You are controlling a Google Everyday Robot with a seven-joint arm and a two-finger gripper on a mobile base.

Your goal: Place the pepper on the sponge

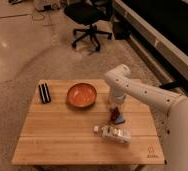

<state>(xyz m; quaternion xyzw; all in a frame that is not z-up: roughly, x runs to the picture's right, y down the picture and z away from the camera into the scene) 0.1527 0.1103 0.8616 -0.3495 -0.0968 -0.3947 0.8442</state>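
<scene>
My gripper (pixel 115 107) points down over the right middle of the wooden table (pixel 62 135), at the end of the white arm (pixel 147 95). It is open over the pepper (pixel 114 113), a small dark red piece upright below it. The sponge (pixel 120 119), a small flat blue pad, lies directly under and slightly right of the pepper. The pepper's lower tip is at the sponge's left edge; I cannot tell whether they touch.
An orange bowl (pixel 81 95) sits left of the gripper. A black striped block (pixel 44 92) lies at the table's far left. A white bottle-like object (pixel 113 134) lies on its side in front of the sponge. A black office chair (pixel 89 20) stands on the floor beyond.
</scene>
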